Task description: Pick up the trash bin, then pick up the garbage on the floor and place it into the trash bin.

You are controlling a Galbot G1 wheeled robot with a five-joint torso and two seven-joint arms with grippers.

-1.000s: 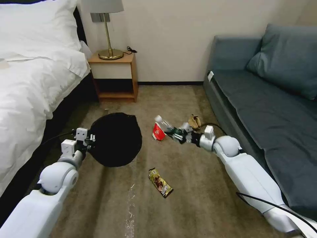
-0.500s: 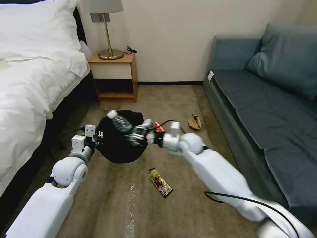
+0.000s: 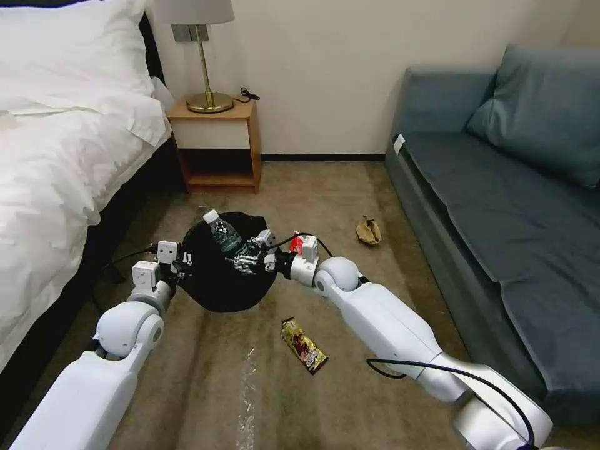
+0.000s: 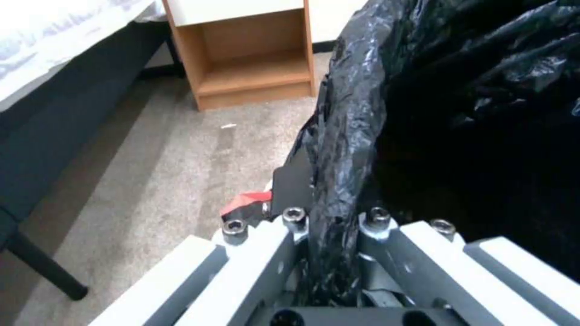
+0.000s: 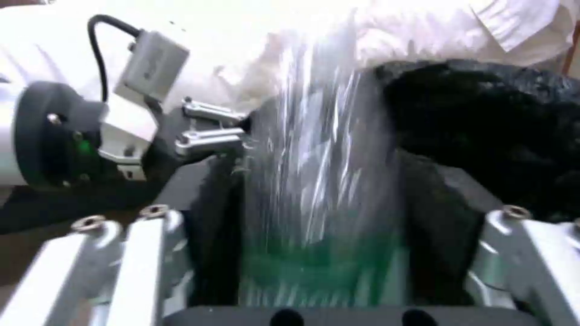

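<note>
Moved since earlier: right end effector (image 3: 245, 259) carrying clear bottle (image 3: 222, 232) over trash bin (image 3: 220, 281), fingers releasing it; left end effector (image 3: 177, 260) clamping the bin's rim

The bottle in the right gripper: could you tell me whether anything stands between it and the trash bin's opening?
Nothing visible does. The right gripper is releasing the bottle directly over the open trash bin, which the left gripper grips by its rim.

Bedroom: bed (image 3: 56, 144), nightstand (image 3: 215, 147), sofa (image 3: 500, 187).
</note>
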